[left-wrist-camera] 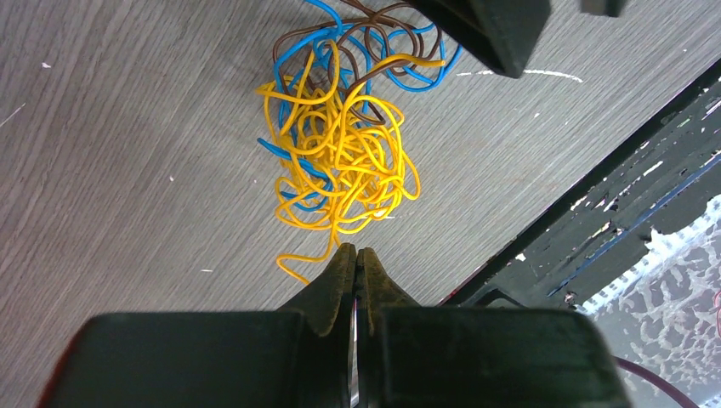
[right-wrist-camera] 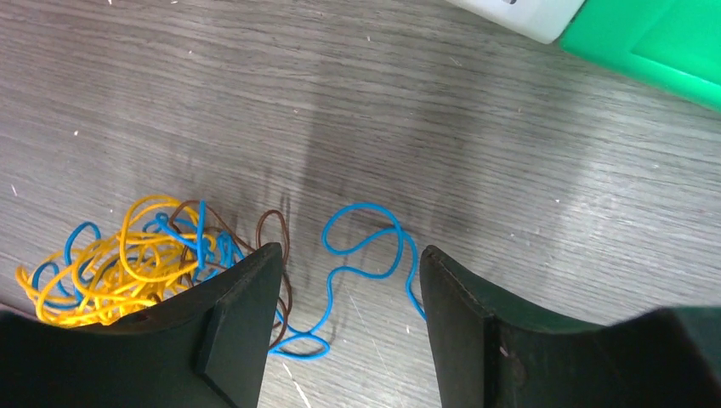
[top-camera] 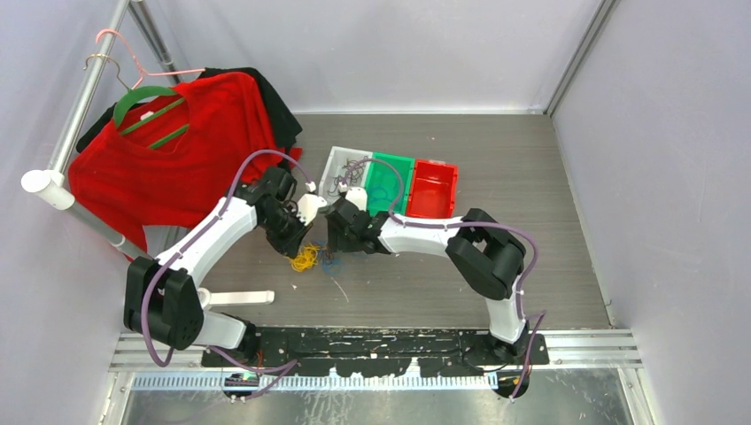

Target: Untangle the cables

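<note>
White shells, black joint blocks on left arm [top-camera: 208, 239], right arm [top-camera: 416, 235] — purple cables [top-camera: 266, 153] loop alongside. Black wedge fingers [right-wrist-camera: 246, 323], seemingly matte plastic.

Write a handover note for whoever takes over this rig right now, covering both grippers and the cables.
Left gripper: jaws shut at the tangle's near edge, no strand visibly pinched.
Right gripper: jaws open, framing a loose blue loop.
Cables: yellow, blue and brown knotted in one pile on the table.
Done: nothing separated. Left: pull each colour free.

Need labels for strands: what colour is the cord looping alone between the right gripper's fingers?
The cord is blue, clearest in the right wrist view.
</note>
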